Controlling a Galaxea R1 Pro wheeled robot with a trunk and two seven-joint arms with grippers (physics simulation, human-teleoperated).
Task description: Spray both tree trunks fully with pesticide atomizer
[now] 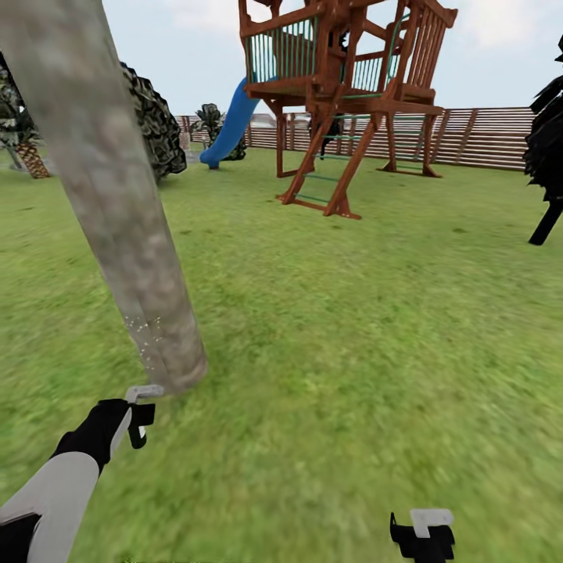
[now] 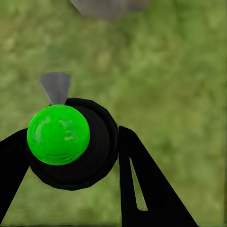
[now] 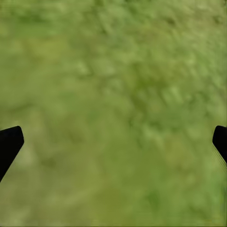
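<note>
A thick pale grey-beige tree trunk (image 1: 117,195) leans up from the grass (image 1: 352,352) at the left. Fine white spray specks hang against its lower part. My left gripper (image 1: 131,418) is just in front of the trunk's base, shut on the pesticide atomizer (image 1: 144,393). In the left wrist view the atomizer (image 2: 71,142) is a round black bottle with a bright green spot on top and a grey nozzle. It sits between the black fingers (image 2: 142,184), and the trunk's base (image 2: 109,7) lies just beyond. My right gripper (image 1: 422,536) hangs open over bare grass (image 3: 113,113).
A brown wooden play tower (image 1: 344,86) with a blue slide (image 1: 231,125) stands ahead, with a slatted fence (image 1: 477,137) behind it. A black-leaved tree (image 1: 547,148) is at the right edge. Dark jagged foliage (image 1: 152,117) and a short palm (image 1: 27,152) sit at the left.
</note>
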